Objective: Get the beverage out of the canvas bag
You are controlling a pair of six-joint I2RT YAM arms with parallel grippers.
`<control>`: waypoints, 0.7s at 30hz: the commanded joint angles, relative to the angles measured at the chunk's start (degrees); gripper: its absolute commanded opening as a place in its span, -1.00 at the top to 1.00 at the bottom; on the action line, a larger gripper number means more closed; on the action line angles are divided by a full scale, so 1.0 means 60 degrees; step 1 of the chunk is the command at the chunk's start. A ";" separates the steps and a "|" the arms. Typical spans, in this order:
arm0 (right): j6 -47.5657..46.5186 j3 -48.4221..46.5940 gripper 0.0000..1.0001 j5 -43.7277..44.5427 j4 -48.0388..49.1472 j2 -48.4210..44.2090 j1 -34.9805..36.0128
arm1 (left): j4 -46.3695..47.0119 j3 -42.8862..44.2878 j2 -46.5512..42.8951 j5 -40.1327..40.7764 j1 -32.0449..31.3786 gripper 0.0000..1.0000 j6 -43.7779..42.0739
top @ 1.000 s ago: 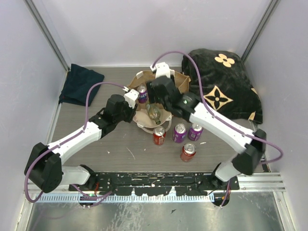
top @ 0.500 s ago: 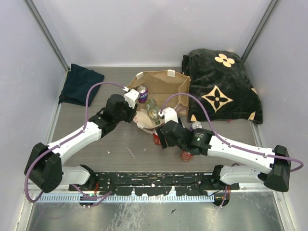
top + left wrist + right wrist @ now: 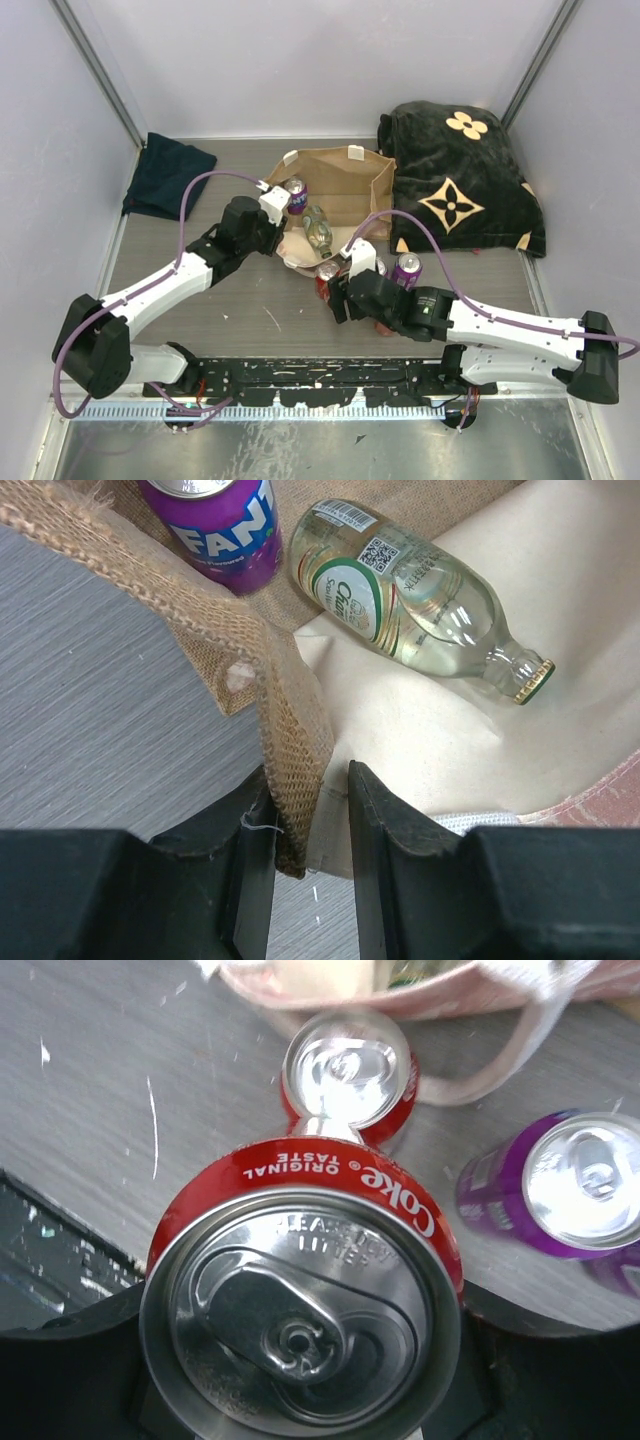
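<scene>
- The canvas bag (image 3: pixel 345 172) lies at the middle of the table (image 3: pixel 250 300). Its tan fabric is spread open and its pinkish panel is at the near edge.
- 2 drinks are inside it. 1 purple Fanta can (image 3: pixel 215 525) shows its top to the overhead camera. 1 clear glass bottle (image 3: pixel 410 595) lies on its side on the cream lining just beside that can.
- My left claw (image 3: pixel 308 810) is partly closed, with the woven tan rim of the bag pinched between its 2 fingers.
- My right claw (image 3: pixel 338 298) is outside the bag on its near side. It is spread to a can's width and clamped on 1 red Coke can (image 3: pixel 300 1320), top toward the wrist camera. I cannot tell whether that can touches the table.
- Past the held can, 1 second red can (image 3: pixel 348 1070) stands just beside the pinkish panel. A cream loop handle (image 3: pixel 530 1030) trails next to it, and 2 purple cans stand to the right.
- Surface: grey wood grain marked with white scuffs and specks. A black perforated rail (image 3: pixel 320 378) runs along the near edge.
- Room: pale walls (image 3: pixel 300 60) enclose 3 sides.
- A navy folded cloth (image 3: pixel 165 175) sits at the far left, well apart from the bag.
- A black blanket (image 3: pixel 460 180) with tan flower marks sits at the far right, just beside the bag.
</scene>
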State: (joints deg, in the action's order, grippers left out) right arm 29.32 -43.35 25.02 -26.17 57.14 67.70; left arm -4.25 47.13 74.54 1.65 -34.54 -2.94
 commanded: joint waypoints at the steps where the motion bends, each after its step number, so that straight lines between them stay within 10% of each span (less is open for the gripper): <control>1: 0.0280 0.0033 0.99 -0.0175 -0.0345 0.0030 0.0529 | -0.0211 0.0202 0.0188 0.0198 0.0044 0.22 -0.0178; 17: 0.0688 0.0209 0.97 -0.0043 -0.0527 0.1851 0.0929 | -0.0097 0.0274 0.0316 0.0269 0.0045 0.22 -0.0256; 21: 0.0815 0.0232 0.37 -0.0272 -0.0336 0.2484 0.0933 | -0.0137 0.0246 0.0275 0.0257 0.0045 0.22 -0.0272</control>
State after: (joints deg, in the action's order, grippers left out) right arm 32.14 -41.12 23.16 -33.26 70.70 73.17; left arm -4.27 47.24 75.66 2.28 -34.54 -3.46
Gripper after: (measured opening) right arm 0.708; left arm 0.389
